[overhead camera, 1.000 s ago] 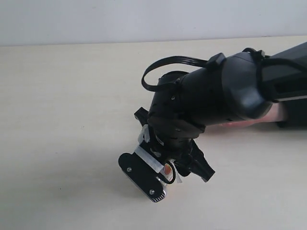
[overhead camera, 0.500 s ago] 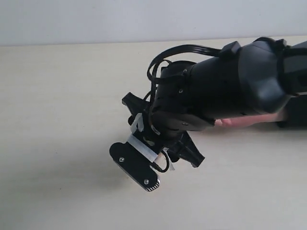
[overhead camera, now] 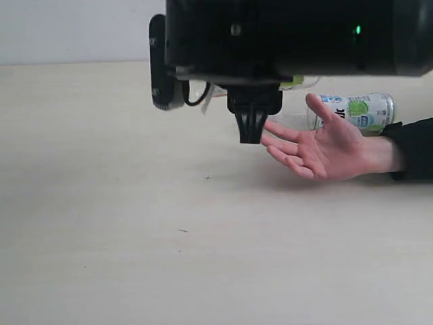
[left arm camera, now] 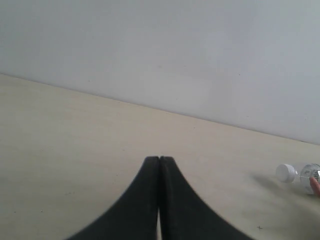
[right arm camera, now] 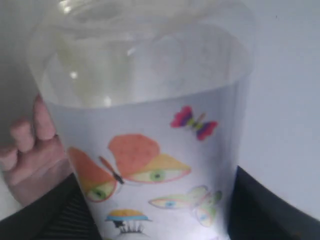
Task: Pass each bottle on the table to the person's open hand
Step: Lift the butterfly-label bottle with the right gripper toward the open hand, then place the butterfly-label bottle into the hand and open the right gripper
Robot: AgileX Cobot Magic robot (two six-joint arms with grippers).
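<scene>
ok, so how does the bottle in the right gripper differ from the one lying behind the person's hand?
Label: the gripped bottle has coloured butterflies on white; the table bottle has a green-and-blue print. State: the gripped bottle sits between the fingers of the right gripper; the table bottle lies on its side on the table behind the open hand, no gripper on it. Both are clear plastic.

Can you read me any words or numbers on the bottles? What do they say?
On the lying bottle: there is dark print on its white, green and blue label, but it is too blurred to read.
On the butterfly bottle: only butterfly pictures show, no words or numbers.
Nothing else in these pictures carries text that can be read.
</scene>
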